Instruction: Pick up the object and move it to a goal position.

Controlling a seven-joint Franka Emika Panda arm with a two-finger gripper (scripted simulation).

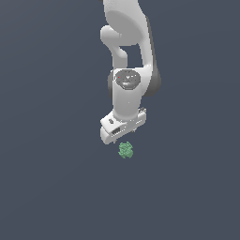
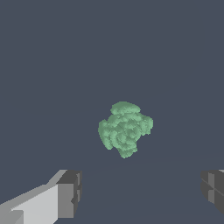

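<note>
Closest to the wrist camera are the 2 fingers (image 2: 65, 197) of the gripper (image 2: 140, 192), one a white body ending in a grey pad, the other showing only its dark grey pad (image 2: 213, 188) at the frame's edge. They stand wide apart, with bare dark ground filling the whole gap between them. Nothing is caught between the pads and neither pad touches anything.

Beyond the fingers, on the flat slate-coloured ground (image 2: 52, 65), lies the object (image 2: 125, 128), a pale-green lumpy blob with lighter mottled ridges across its surface. It sits apart from both pads, roughly in line with the gap between them but further out, not inside it.

From the exterior view, the white arm (image 1: 126, 56) comes down from the upper edge of the frame, with a dark grey round cap (image 1: 127, 78) on its wrist joint. The gripper (image 1: 121, 136) hangs at its lower end, tilted a little, its fingers barely visible beneath the white hand. The object (image 1: 125, 150) rests on the ground (image 1: 47, 187) just below the hand and slightly toward the exterior view's right, and it looks far smaller than the hand. A narrow strip of ground seems to separate blob and hand in this view, so the 2 are near but not in contact.
</note>
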